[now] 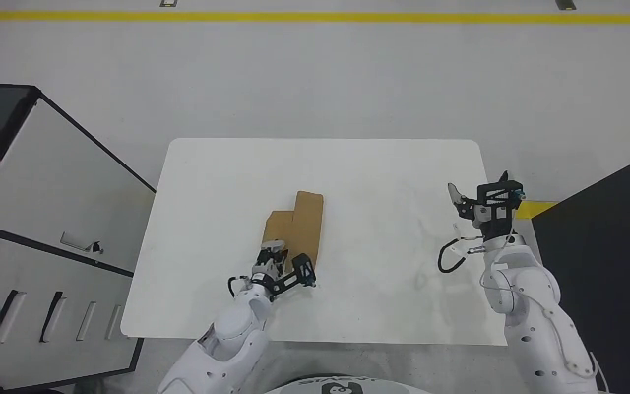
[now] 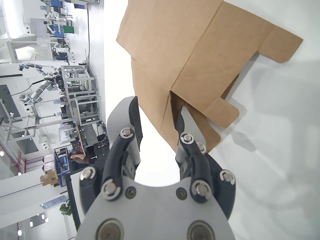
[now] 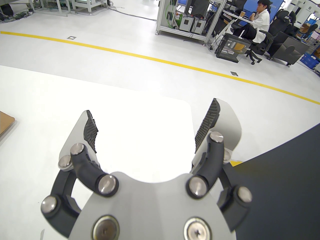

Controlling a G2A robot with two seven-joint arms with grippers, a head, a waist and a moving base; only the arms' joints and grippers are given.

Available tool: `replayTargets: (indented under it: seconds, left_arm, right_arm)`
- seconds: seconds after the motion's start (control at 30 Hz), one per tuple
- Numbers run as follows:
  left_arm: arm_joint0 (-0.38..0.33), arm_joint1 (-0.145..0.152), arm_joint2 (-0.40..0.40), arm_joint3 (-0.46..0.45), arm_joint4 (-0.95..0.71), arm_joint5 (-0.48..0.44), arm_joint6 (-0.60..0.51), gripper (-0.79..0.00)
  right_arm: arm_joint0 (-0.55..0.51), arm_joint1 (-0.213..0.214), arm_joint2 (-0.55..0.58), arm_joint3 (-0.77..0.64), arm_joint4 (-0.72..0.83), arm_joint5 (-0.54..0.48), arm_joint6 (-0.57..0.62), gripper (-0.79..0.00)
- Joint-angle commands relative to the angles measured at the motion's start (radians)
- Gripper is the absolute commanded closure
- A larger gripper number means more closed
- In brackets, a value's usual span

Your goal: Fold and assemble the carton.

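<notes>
Flat carton (image 1: 300, 229) left of middle on the table (image 1: 394, 167).
Likely light, thin and bendy; best held by a flap edge. Left gripper (image 2: 158, 111) spread, 1 finger tucked under a flap. Right gripper (image 3: 152, 123) spread, holding nothing.

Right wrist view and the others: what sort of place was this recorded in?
Probably an industrial robotics lab or workshop. There is a yellow floor line, a metal-frame equipment rack with cabling, and another robot arm on a stand in the left wrist view's background.
</notes>
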Motion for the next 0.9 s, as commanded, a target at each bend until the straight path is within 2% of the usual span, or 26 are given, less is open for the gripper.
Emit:
replayTargets:
  seconds: [0.0, 0.4, 0.67, 0.87]
  left_arm:
    - [-0.003, -0.002, 0.001, 0.005, -0.003, -0.003, -0.005, -0.323]
    - [-0.024, -0.014, 0.000, 0.020, -0.029, 0.036, -0.029, -0.292]
    - [-0.038, -0.020, 0.009, 0.050, -0.023, 0.013, -0.040, -0.296]
    - [-0.051, -0.028, 0.017, 0.065, -0.025, 0.033, -0.061, -0.289]
  right_arm:
    - [0.000, 0.000, 0.000, 0.000, 0.000, 0.000, 0.000, -0.785]
    - [0.000, 0.000, 0.000, 0.000, 0.000, 0.000, 0.000, -0.785]
    - [0.000, 0.000, 0.000, 0.000, 0.000, 0.000, 0.000, -0.785]
    - [0.000, 0.000, 0.000, 0.000, 0.000, 0.000, 0.000, -0.785]
